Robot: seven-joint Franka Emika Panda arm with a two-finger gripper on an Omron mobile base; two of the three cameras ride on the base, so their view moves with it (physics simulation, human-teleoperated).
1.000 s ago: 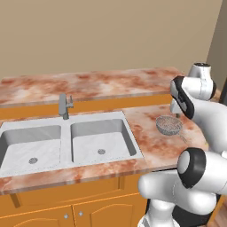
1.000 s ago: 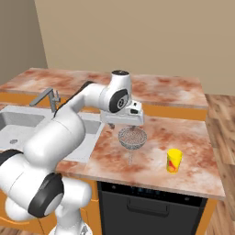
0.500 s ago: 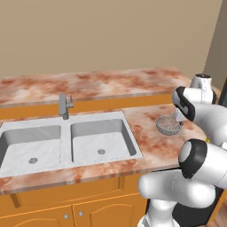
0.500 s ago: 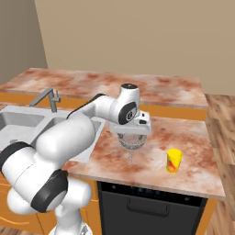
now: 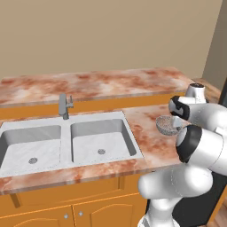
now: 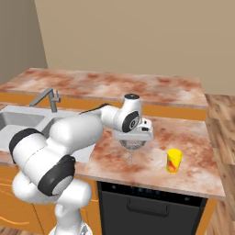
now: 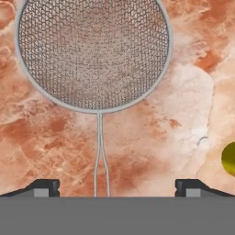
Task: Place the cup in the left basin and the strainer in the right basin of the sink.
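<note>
Hand view: gripper (image 7: 117, 189) w/ its 2 dark tips spread wide apart, nothing btwn them but the strainer's thin wire handle, which runs up the middle w/o touching either tip. Strainer (image 7: 93, 53) lies flat on the marbled counter (image 7: 183, 114) just beyond the tips, mesh bowl round & open side up, handle pointing back toward the hand. A yellow sliver of the cup (image 7: 229, 158) sits at the right edge, apart from the strainer.

Right base view: gripper (image 6: 133, 136) hangs low right over the strainer (image 6: 132, 143), hand's white body hiding most of the mesh; handle sticks out toward the counter's front edge. Cup (image 6: 174, 160) stands upright on the counter (image 6: 137, 160) to the strainer's right, near but not touching, red mark on its side.

Left base view: strainer (image 5: 166, 125) is on the counter to the right of the sink (image 5: 131, 128), well apart from its rim, partly behind the arm. Right basin (image 5: 101, 142) is the one nearer the strainer, left basin (image 5: 29, 148) beyond it; each shows 1 round drain hole. Faucet (image 5: 64, 105) stands at the sink's back, btwn the 2 basins. Cup & strainer both outside the sink, so neither placed yet.
</note>
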